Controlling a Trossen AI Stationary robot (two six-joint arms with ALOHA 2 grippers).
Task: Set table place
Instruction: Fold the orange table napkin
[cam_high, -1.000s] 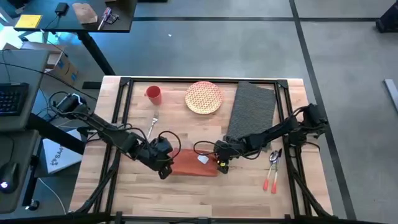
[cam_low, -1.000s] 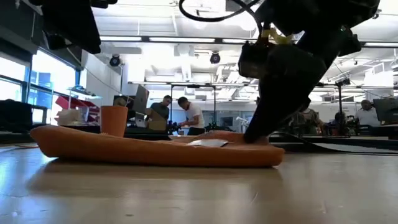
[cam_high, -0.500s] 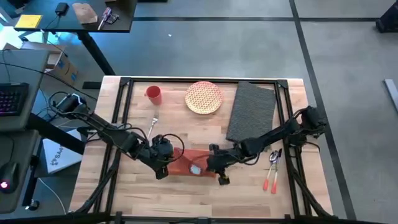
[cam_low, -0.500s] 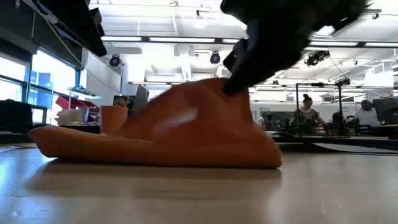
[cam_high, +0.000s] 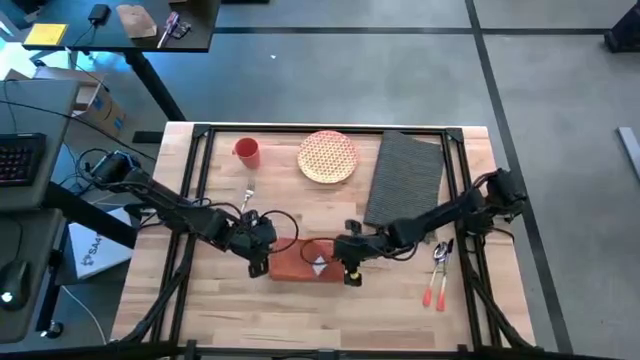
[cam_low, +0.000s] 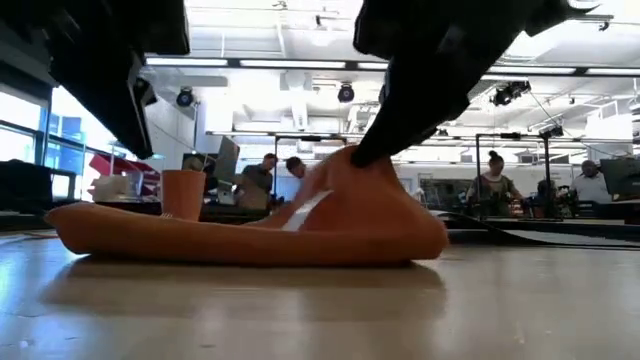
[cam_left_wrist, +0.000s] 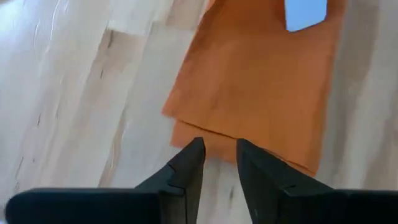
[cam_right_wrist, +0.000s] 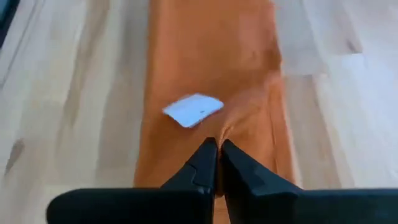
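A rust-orange napkin (cam_high: 305, 262) with a white label (cam_high: 318, 263) lies on the table (cam_high: 330, 315) near its middle. My right gripper (cam_right_wrist: 217, 149) is shut on the napkin's right end. My left gripper (cam_left_wrist: 217, 152) hovers just above the napkin's left end (cam_left_wrist: 242, 146), its fingers a little apart with nothing between them. The dark grey placemat (cam_high: 405, 178) lies flat at the far right, apart from both grippers. My right gripper pinches a puckered fold of the napkin (cam_right_wrist: 219, 134) near its right end between its two fingers, coming from above. That end (cam_low: 350, 165) is raised off the table in a hump, while the rest of the napkin (cam_low: 150, 230) lies flat on the wood.
A patterned plate (cam_high: 327, 156), a red cup (cam_high: 247, 151) and a fork (cam_high: 247, 190) sit toward the far edge. A spoon and orange-handled utensils (cam_high: 437, 275) lie at the right. Black frame bars (cam_high: 190, 200) run along the table's sides.
My right gripper has raised the napkin's right end from flat into a tall hump, carried it a little toward the table's left, then lowered it somewhat. The napkin's left end has stayed on the table. My left gripper has shifted slightly toward the far edge.
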